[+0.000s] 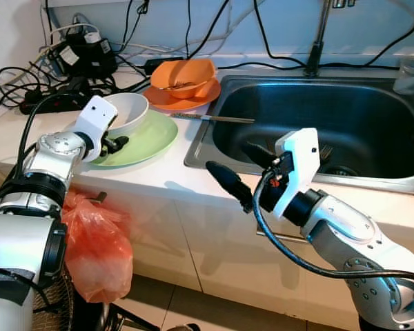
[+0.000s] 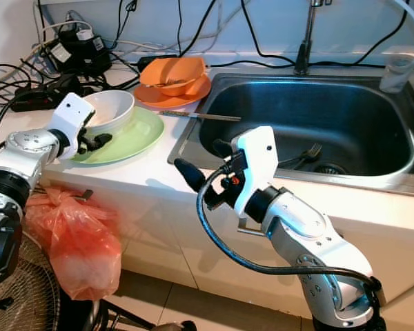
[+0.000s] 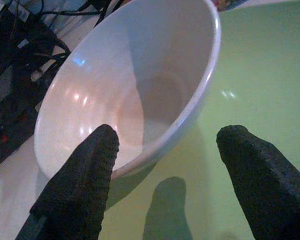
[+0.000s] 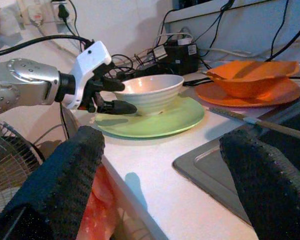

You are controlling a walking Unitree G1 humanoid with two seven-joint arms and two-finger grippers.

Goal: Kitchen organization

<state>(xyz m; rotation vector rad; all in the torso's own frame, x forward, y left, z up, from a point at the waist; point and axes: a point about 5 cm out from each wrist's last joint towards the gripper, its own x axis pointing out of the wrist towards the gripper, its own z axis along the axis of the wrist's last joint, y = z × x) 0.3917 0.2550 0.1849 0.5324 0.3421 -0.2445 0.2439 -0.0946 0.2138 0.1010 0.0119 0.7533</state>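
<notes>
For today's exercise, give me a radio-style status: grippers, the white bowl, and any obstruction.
Left gripper open, straddling white bowl's rim on the green plate. Right gripper open, at sink edge, holding nothing. Chopsticks lie across sink rim, apart from bowl.

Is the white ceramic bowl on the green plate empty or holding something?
Empty. The left wrist view looks into the white ceramic bowl and shows bare glazed inside; it sits upright on the green plate.

White ceramic bowl is being carried on a round green plate on the white counter, left of the steel sink. Orange bowl is being borne on an orange plate behind. A pair of chopsticks is lying across the sink's edge.
</notes>
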